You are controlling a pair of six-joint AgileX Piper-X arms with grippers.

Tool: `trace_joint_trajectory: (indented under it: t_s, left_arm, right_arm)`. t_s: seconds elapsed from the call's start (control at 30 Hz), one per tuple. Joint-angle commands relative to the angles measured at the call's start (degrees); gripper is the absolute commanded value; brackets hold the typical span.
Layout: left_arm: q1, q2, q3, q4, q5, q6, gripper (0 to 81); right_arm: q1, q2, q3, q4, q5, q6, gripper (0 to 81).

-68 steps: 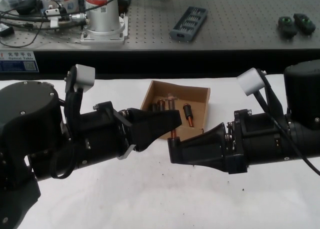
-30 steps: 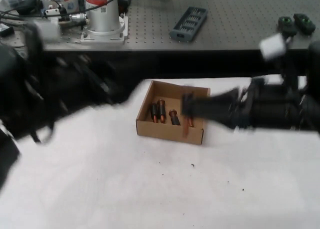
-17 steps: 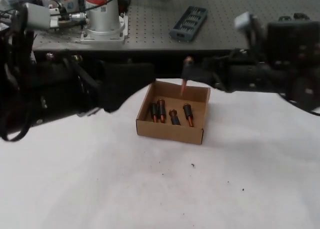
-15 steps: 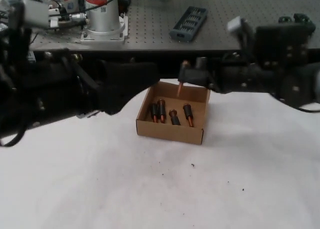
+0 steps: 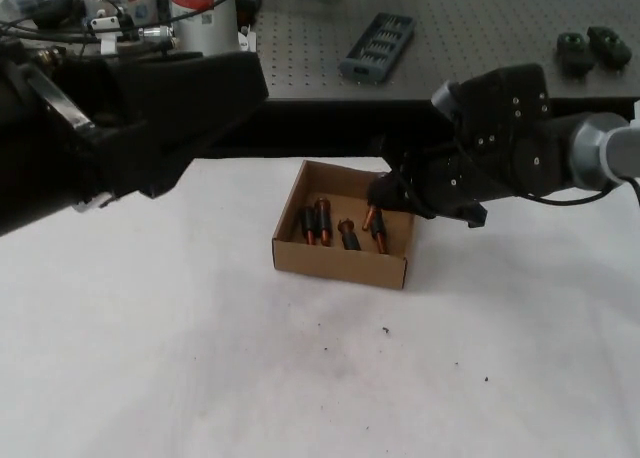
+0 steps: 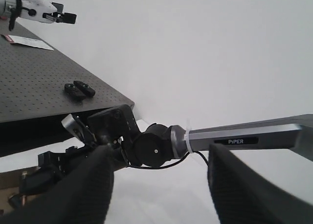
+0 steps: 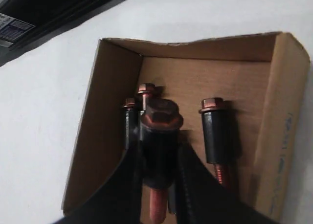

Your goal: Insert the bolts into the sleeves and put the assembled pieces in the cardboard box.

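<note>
While the right gripper (image 5: pixel 388 192) is hovering over the right end of the open brown cardboard box (image 5: pixel 340 262) at the centre of the high view, its jaws are pinching a copper bolt seated in a black cylindrical sleeve (image 7: pixel 160 131). Other sleeved bolts (image 5: pixel 318 224) are lying side by side inside the box. At upper left, the left gripper (image 6: pixel 159 185) is hanging raised, jaws spread wide.

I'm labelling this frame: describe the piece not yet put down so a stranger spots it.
Find the cardboard box on the white bench. Above it the right gripper holds one black-sleeved bolt between its fingers; the other pieces lie loose on the box floor.
</note>
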Motion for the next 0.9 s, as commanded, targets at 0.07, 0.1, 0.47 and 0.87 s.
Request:
trace_joint_trajectory:
  t_s: [0.07,0.1,0.47,0.87]
  left_arm:
    - [-0.2,-0.5,-0.6,0.1,-0.6,-0.5,41.9]
    - [-0.2,-0.5,-0.6,0.1,-0.6,-0.5,41.9]
    - [-0.2,2.3,-0.5,2.2,-1.0,15.7,41.9]
    - [-2.7,14.8,-0.5,-14.3,-9.5,19.0,41.9]
  right_arm:
    - [0.6,-0.4,-1.1,-1.9,-3.5,0.4,17.9]
    - [0.8,-0.4,-1.1,-1.8,-4.2,0.4,24.5]
    - [0.8,-4.4,-0.8,2.0,-19.6,-1.5,30.7]
    - [0.2,-35.7,19.6,3.9,-15.5,-21.8,12.3]
